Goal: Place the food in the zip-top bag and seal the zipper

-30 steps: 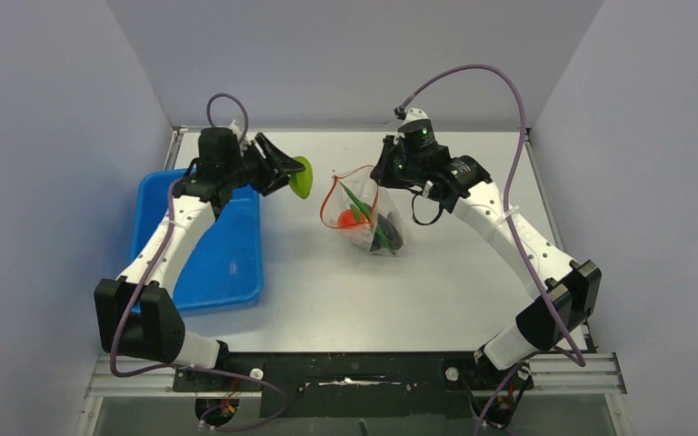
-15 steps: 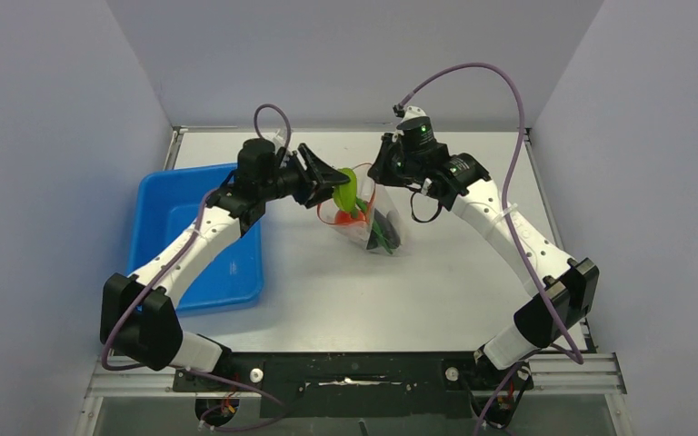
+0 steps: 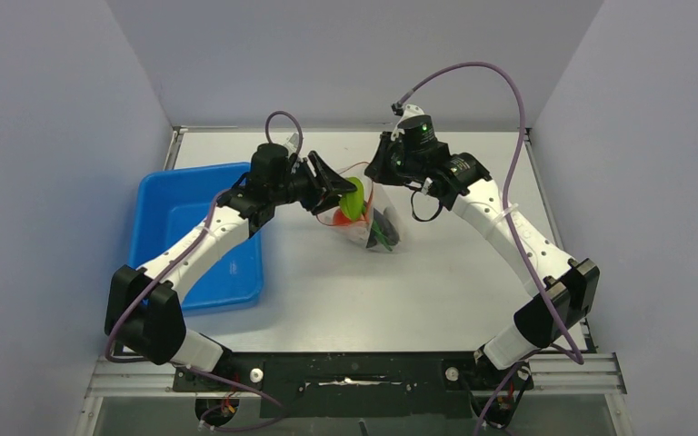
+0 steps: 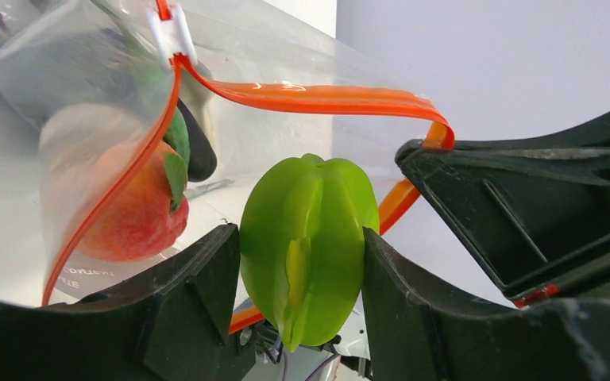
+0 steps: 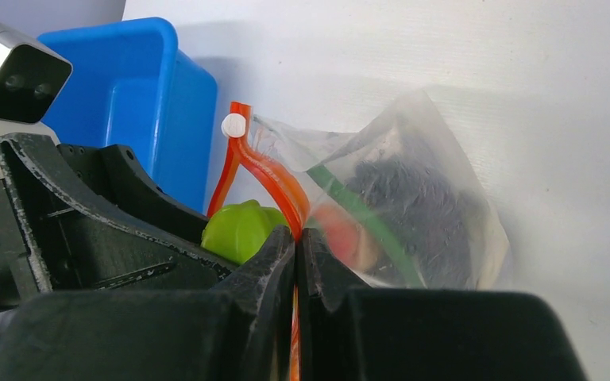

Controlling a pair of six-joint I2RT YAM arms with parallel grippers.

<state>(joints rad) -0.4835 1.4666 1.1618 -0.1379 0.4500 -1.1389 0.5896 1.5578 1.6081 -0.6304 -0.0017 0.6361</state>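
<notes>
As the left gripper (image 3: 338, 193) arrives at the bag's mouth, its jaws are clamped on either side of the lime-green fruit (image 4: 306, 238), ribbed and upright between them. A second ago that fruit hung near the far corner of the blue tray (image 3: 168, 213), well apart from the bag. Now it sits right at the opening, with the zipper (image 4: 318, 98) arching over it in the left wrist view. That's the carry done, and the drop looks like the step in hand.

Over on the other side, the right gripper (image 5: 296, 246) hasn't budged. Its fingers are pressed together on the red strip, pinching the rim and holding the zip-top bag (image 5: 437, 198) up and open. The white slider (image 4: 171, 32) sits at the far end of the strip.

Inside the bag already are the orange-red fruit (image 4: 135, 210), the green pod (image 5: 357, 210) and the dark grape bunch (image 5: 421, 206), all resting low against the table (image 3: 373, 291). No pale disc that I can make out.

My read is that the fruit needs to go a touch deeper past the rim before release, or it may catch on the strip and roll out. Sealing is not yet begun.
</notes>
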